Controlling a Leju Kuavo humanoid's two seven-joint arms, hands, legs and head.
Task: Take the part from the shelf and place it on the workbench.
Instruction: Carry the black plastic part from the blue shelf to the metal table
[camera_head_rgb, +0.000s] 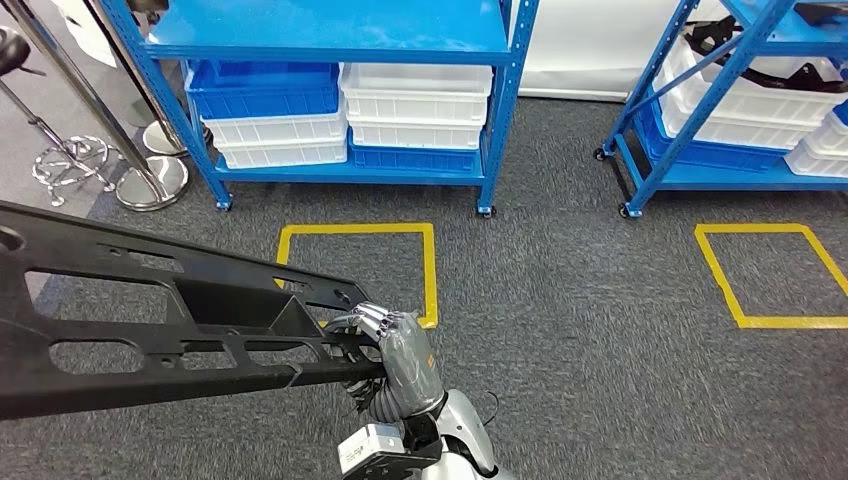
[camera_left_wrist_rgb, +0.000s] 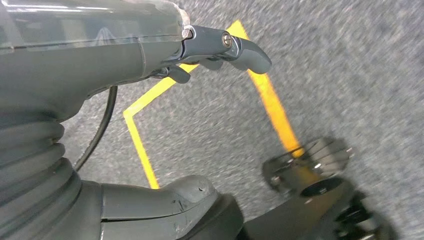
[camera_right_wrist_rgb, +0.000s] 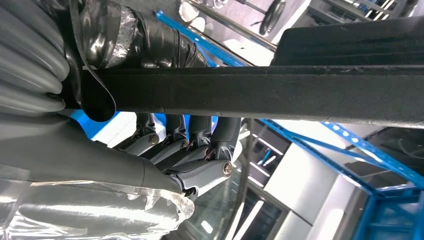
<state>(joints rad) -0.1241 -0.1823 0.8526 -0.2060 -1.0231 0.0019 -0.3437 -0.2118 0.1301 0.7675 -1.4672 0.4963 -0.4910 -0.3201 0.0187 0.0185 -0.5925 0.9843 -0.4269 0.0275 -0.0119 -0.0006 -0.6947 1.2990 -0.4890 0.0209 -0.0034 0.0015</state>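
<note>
A long black plastic part (camera_head_rgb: 150, 310) with cut-outs stretches from the left edge of the head view towards the middle, held above the grey carpet. My right hand (camera_head_rgb: 395, 355) grips its right end, fingers wrapped over the edge. The right wrist view shows those fingers (camera_right_wrist_rgb: 200, 145) curled under the part's black bar (camera_right_wrist_rgb: 275, 92). My left hand (camera_left_wrist_rgb: 90, 55) hangs over the floor in the left wrist view, its fingers (camera_left_wrist_rgb: 235, 47) and thumb (camera_left_wrist_rgb: 175, 200) apart with nothing between them.
A blue shelf (camera_head_rgb: 500, 110) with white and blue bins (camera_head_rgb: 415, 105) stands ahead, and a second blue shelf (camera_head_rgb: 660, 130) at the right. Two yellow floor squares (camera_head_rgb: 430, 270) (camera_head_rgb: 725, 285) lie before them. Metal stand bases (camera_head_rgb: 150, 180) sit at the left.
</note>
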